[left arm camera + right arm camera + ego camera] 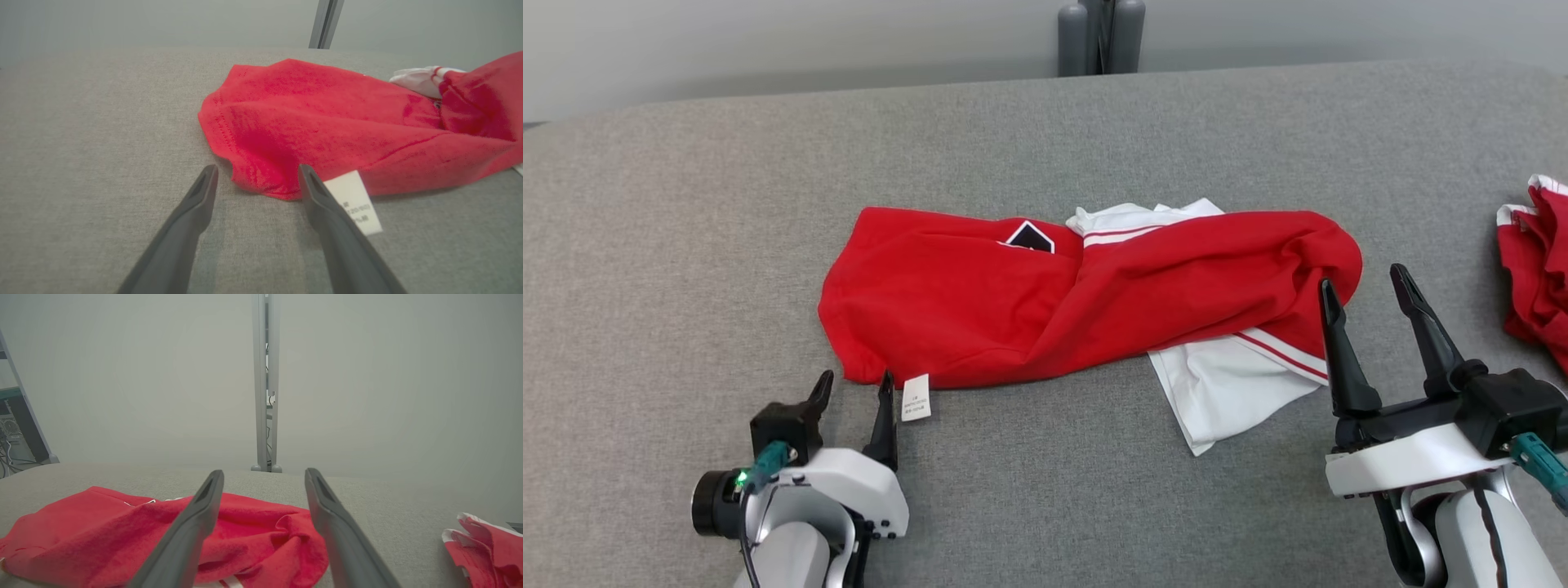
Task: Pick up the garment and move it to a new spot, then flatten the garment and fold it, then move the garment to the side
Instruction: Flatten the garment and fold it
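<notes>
A: Where do we stand with the garment (1086, 302)?

B: It lies crumpled at the centre of the head view, neither flattened nor folded. We judge nearly everything is left.

A: And our claws?

B: Both are spread and empty. Our left gripper (856, 377) is just beside its lower-left hem, and our right gripper (1362, 279) is by its right end.

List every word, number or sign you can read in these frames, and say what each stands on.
White care label at the edge of the red garment: several lines of small grey print, mostly too blurred to read; one fragment looks like "20/60)", not certain.
Black patch with a white border on the same garment: no lettering can be made out.
No other text can be read.
</notes>
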`<state>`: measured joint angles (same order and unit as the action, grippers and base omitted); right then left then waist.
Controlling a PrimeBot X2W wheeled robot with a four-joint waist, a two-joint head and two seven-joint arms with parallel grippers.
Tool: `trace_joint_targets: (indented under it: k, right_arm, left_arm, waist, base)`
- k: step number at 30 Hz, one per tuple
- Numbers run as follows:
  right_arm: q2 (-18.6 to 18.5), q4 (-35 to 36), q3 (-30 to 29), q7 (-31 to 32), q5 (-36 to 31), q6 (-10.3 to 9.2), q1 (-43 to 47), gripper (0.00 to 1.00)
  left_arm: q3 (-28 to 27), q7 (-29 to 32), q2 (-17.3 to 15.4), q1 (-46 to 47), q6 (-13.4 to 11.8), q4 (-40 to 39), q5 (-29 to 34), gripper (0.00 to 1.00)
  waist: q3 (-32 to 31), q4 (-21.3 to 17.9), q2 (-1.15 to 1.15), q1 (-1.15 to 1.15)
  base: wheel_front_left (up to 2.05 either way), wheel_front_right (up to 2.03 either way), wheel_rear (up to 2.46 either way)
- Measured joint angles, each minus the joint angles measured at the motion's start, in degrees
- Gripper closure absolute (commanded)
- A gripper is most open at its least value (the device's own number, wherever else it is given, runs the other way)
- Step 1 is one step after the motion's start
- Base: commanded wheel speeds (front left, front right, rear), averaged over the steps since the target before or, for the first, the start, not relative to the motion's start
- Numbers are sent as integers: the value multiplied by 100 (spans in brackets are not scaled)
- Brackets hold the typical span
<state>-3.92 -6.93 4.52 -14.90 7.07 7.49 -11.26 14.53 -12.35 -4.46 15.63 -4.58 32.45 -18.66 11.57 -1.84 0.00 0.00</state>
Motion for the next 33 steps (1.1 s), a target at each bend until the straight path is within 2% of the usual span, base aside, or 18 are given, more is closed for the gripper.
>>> trace_joint_targets:
  k: [5, 16, 17, 18, 19, 24, 33]
  right_arm:
    - [-7, -20, 12, 0, 7, 0, -47, 0]
    - [-10, -64, -32, 0, 16, 0, -107, 0]
    - [-10, -64, -32, 0, 16, 0, -107, 0]
    - [-11, -64, -31, 0, 15, 0, -107, 0]
    - [-11, -64, -31, 0, 15, 0, -107, 0]
    - [-12, -64, -30, 0, 15, 0, -107, 0]
    - [-16, -105, -69, 0, 5, 0, -105, 0]
  left_arm:
    - [-7, 115, -10, 325, 105, 436, -68, 0]
    - [30, -89, 25, 550, 301, 781, -219, 0]
    - [37, -104, 31, 593, 319, 808, -244, 11]
    - [48, -107, 35, 633, 353, 834, -257, 61]
    - [63, -122, 38, 660, 360, 866, -257, 100]
    - [78, -176, 44, 713, 424, 965, -267, 100]
    - [-67, -255, 48, 639, 379, 710, -303, 100]
  waist:
    - [142, -46, 0, 0]
    - [209, -37, 0, 0]
    - [213, -32, 0, 0]
    - [217, -27, 0, 0]
    - [220, -24, 0, 0]
    - [217, -13, 0, 0]
    - [123, 52, 0, 0]
  base:
    - [0, 0, 0]
    - [0, 0, 0]
    - [0, 0, 0]
    - [0, 0, 0]
    - [0, 0, 0]
    - [0, 0, 0]
    - [0, 0, 0]
